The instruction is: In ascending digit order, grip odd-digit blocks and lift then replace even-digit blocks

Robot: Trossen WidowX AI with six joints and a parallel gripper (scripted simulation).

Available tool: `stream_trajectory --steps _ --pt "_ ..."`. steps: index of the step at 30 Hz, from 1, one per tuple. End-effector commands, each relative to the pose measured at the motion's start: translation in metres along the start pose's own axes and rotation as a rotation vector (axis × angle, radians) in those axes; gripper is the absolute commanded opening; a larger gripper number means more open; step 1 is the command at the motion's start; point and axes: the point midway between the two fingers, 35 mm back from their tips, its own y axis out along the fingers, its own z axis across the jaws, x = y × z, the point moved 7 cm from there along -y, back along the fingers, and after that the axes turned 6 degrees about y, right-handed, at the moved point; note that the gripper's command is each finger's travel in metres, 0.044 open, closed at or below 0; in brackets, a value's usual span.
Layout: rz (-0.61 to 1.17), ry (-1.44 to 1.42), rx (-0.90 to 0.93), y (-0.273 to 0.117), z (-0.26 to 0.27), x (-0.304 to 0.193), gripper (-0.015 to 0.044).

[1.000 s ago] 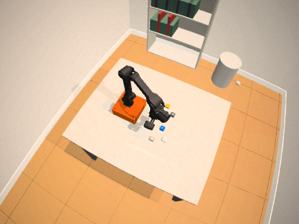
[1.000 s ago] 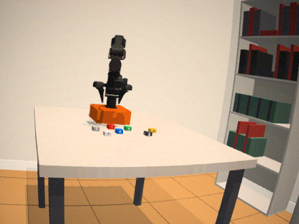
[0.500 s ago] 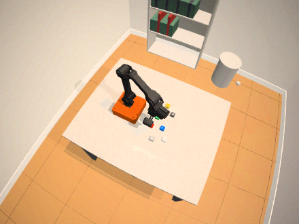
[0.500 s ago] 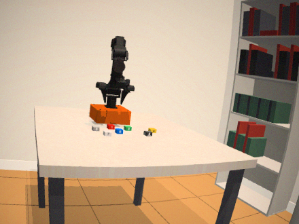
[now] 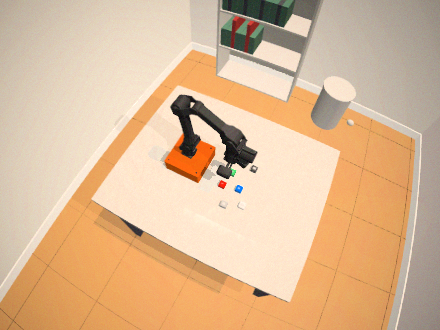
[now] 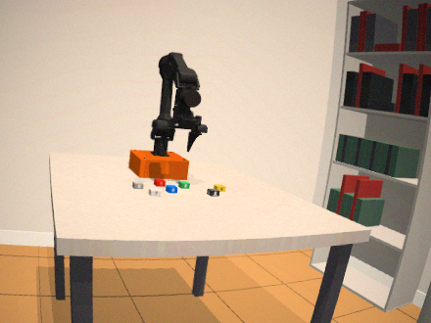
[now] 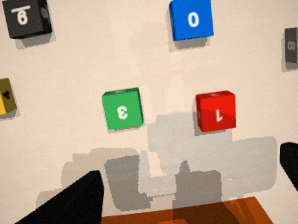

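Observation:
My gripper (image 5: 236, 163) (image 7: 192, 167) is open and empty, high above the table. In the wrist view, where digits appear upside down, the blue block (image 7: 191, 20) (image 5: 239, 189) (image 6: 171, 189) shows 0, the red block (image 7: 216, 111) (image 5: 222, 184) (image 6: 160, 182) 1 and the green block (image 7: 122, 109) (image 5: 233, 172) (image 6: 184, 184) 3. The yellow block (image 7: 6, 97) (image 6: 219, 188) shows what looks like 4, cut by the frame edge. The black block (image 7: 27, 19) (image 5: 254, 169) (image 6: 213, 193) shows an underlined 6. The grey block (image 7: 291, 46) (image 5: 223, 204) (image 6: 138, 185) shows 8. The white block (image 5: 242, 205) (image 6: 155, 193) is outside the wrist view.
The orange base (image 5: 190, 159) (image 6: 159, 166) (image 7: 185, 214) stands on the table (image 5: 165, 205) (image 6: 98, 215), behind the blocks in the exterior view. Arm shadows fall beside the red block and the green one. A bookshelf (image 6: 338, 108) stands beyond the table.

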Motion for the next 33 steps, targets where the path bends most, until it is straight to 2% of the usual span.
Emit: stream_trajectory --steps 1,22,31,33 --pt "0.001 0.002 -0.001 0.001 0.032 -0.003 0.04" --pt "0.001 0.002 -0.001 0.0 0.036 -0.002 0.04" --pt "0.0 0.003 0.011 -0.001 0.15 0.01 0.04" --pt "0.001 0.003 0.011 -0.001 0.16 0.008 0.04"
